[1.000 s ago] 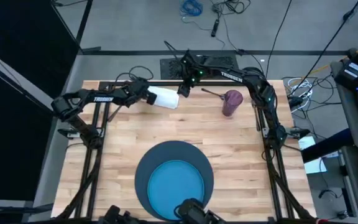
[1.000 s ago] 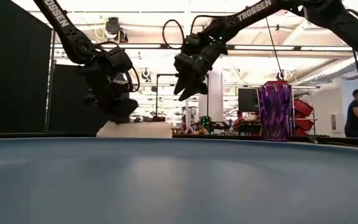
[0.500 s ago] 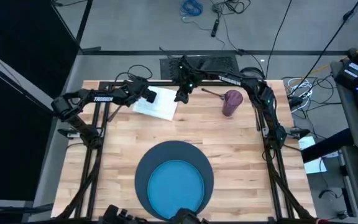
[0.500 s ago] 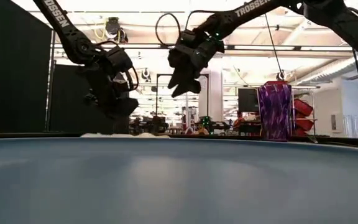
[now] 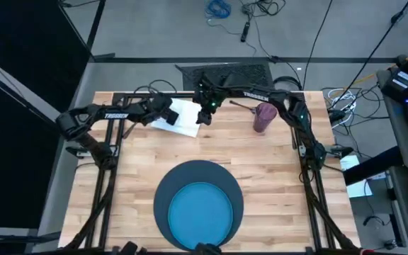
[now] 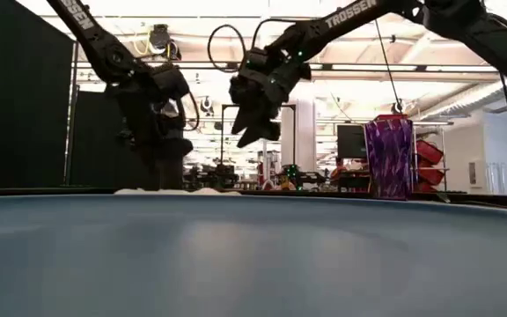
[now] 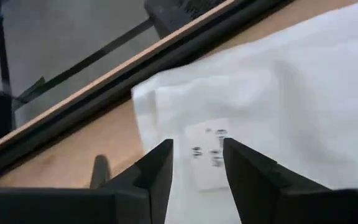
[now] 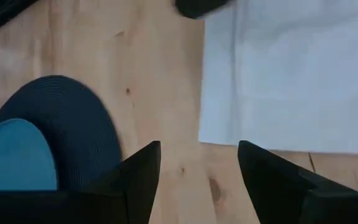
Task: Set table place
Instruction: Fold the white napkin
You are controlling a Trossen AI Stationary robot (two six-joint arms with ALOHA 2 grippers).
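From the high view I have the navy mat (image 5: 198, 203) at the near edge of the table (image 5: 282, 177) with the blue plate (image 5: 200, 216) off-centre on it, so the base of the place is laid. The white napkin (image 5: 178, 116) lies spread flat at the far edge, well apart from the mat, and the purple cup (image 5: 264, 117) stands upright to its right; I take both to be waiting their turn. What looks like one piece of cutlery (image 5: 241, 106) lies just left of the cup; I cannot tell which. My left gripper (image 5: 163, 111) sits at the napkin's left edge, my right gripper (image 5: 204, 113) at its right edge, one at each side as if to handle the cloth between them.

In the low view the plate's rim fills the foreground, hiding most of the table. The left gripper (image 6: 167, 154) reaches down to the sliver of napkin (image 6: 161, 190) showing above that rim; the right gripper (image 6: 252, 119) hangs clear above, fingers parted.

The left wrist view shows the fingers (image 7: 157, 168) spread with a gap between them, released, poised over the napkin (image 7: 291, 99) near its tag (image 7: 207, 155), gripping nothing.

The right wrist view shows fingers (image 8: 143, 168) wide apart over bare wood, just beside the napkin's (image 8: 291, 81) edge, with mat (image 8: 73, 124) and plate (image 8: 14, 155) beyond. Both being free, I judge the next grasp is the napkin.
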